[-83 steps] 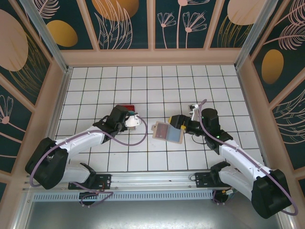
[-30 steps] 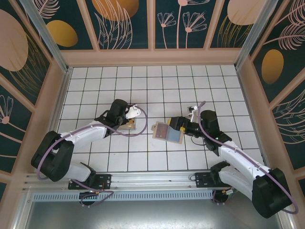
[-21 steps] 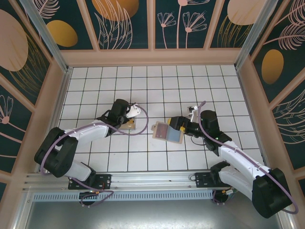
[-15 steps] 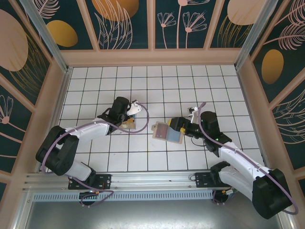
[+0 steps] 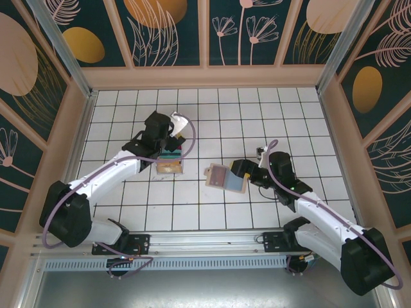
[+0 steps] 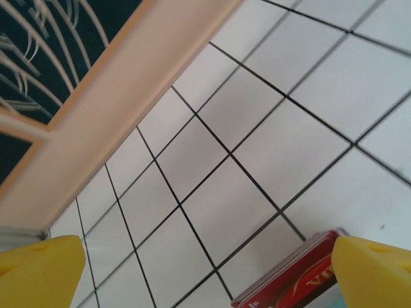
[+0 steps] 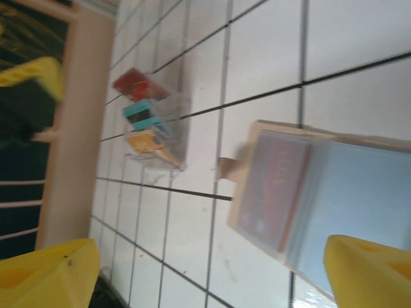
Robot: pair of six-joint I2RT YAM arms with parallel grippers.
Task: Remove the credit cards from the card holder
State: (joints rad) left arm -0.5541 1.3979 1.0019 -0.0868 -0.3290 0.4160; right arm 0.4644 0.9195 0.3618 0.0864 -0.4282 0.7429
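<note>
The card holder (image 5: 226,178) lies open and flat near the middle of the worktop (image 5: 257,115). Its long axis runs roughly left to right, with the blue panel toward the right gripper (image 7: 205,273). That gripper stands wide open just beside the holder, gripping nothing. One red credit card (image 7: 275,190) sits in the far panel, lengthwise across the holder. The card is judged thin, stiff, slick and light; it is best taken by an exposed edge while the soft holder is pinned. The left gripper (image 6: 205,276) is wide open and empty, by the tray (image 7: 176,138) holding three cards (image 7: 144,115).
</note>
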